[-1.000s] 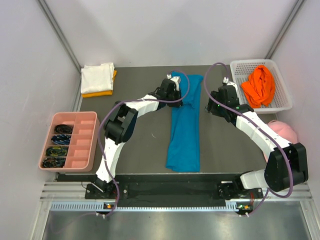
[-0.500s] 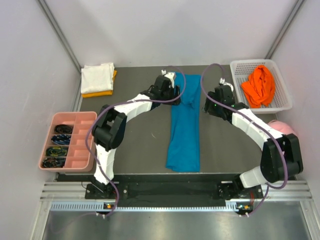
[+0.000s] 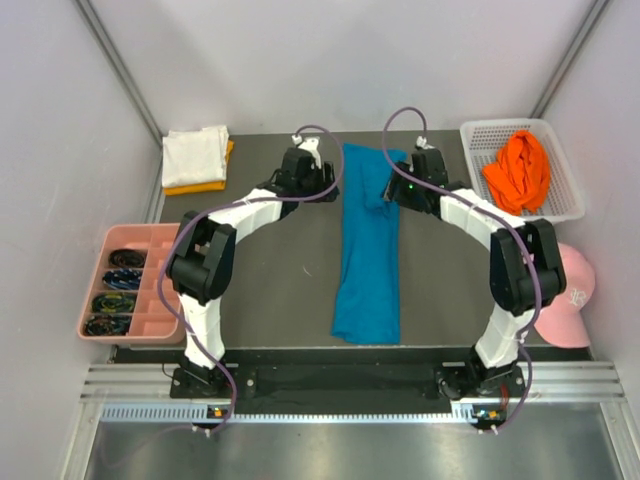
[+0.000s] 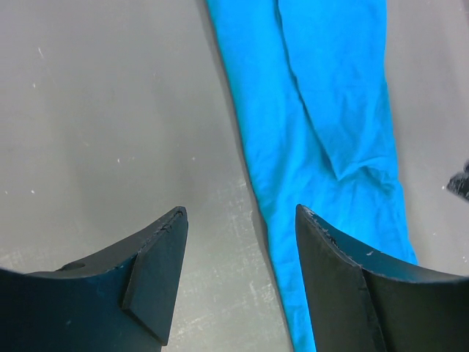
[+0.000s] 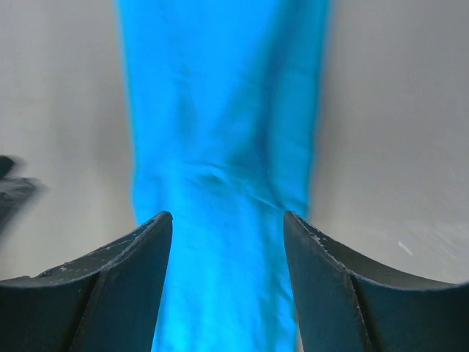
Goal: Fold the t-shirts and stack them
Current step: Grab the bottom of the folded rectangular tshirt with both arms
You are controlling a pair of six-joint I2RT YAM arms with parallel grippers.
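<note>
The teal-blue t-shirt [image 3: 367, 250] lies folded into a long narrow strip down the middle of the table. My left gripper [image 3: 320, 176] is open and empty over bare table just left of the shirt's far end. In the left wrist view [image 4: 240, 220] the shirt [image 4: 322, 110] runs past the right finger. My right gripper [image 3: 395, 188] is open and empty above the shirt's far right part. In the right wrist view [image 5: 227, 220] the shirt [image 5: 220, 125] fills the gap between the jaws. The white t-shirt [image 3: 195, 153] lies folded on the yellow-orange one [image 3: 200, 186] at the far left. The bright orange t-shirt [image 3: 518, 170] lies crumpled in a basket.
The white basket [image 3: 572, 205] stands at the far right. A pink cap [image 3: 565, 290] lies at the right edge. A pink compartment tray [image 3: 165, 285] with coiled cables sits at the left edge. Grey walls close in the table.
The left gripper has moved left, off the shirt's far end onto bare table. The right gripper has moved toward the far end and over the shirt. The shirt lies still.
</note>
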